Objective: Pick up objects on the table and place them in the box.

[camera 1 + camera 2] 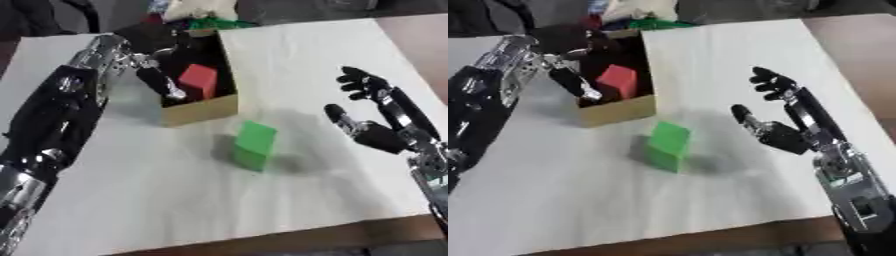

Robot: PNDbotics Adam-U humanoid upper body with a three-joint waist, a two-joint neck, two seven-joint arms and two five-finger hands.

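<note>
Green block [255, 145] stands mid-frame on the white table [175, 200], untouched; your right hand [378, 131] hangs open beside it. Right eye view: your left hand [570, 75], fingers straight, reaches into the cardboard box [619, 112] by the red block [616, 80]. Next, grasp the green one.

Green block [255, 145] beside box [199, 111]

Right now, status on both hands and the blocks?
Left robot hand at the box, fingers extended, holding nothing. Right robot hand open beside green block. Red block in box. Nothing between right hand and green block.
</note>
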